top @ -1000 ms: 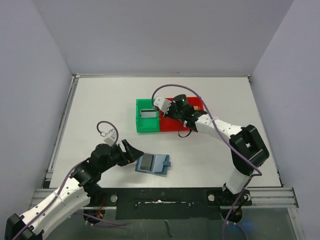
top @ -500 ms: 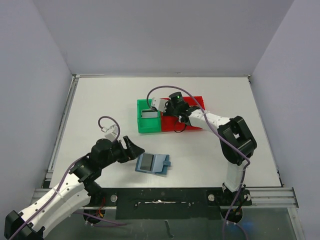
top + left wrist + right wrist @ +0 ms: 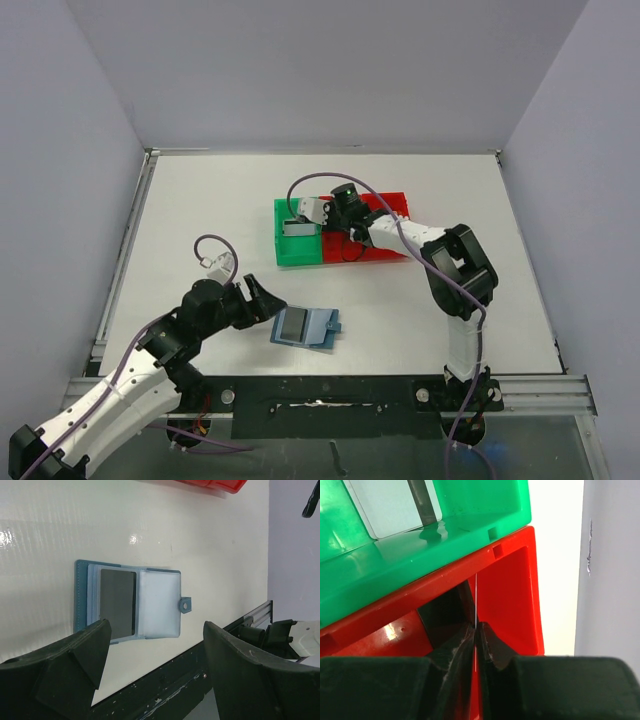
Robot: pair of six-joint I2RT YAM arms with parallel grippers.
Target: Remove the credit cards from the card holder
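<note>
- Left gripper (image 3: 266, 303) hangs low, jaws spread wide and empty. The card holder (image 3: 307, 327) lies open at its 4 o'clock with a dark grey card (image 3: 117, 601) in one panel.
- Right gripper (image 3: 476, 628) reaches over the red bin (image 3: 507, 595), pinched tight on a thin card (image 3: 476, 600) seen edge-on.
- The top view hides its fingertips. A pale card (image 3: 395, 505) in the green bin (image 3: 420, 555) is cut off.
- Since a second ago, the right elbow has folded in toward 9 o'clock. The left arm has barely shifted.
</note>
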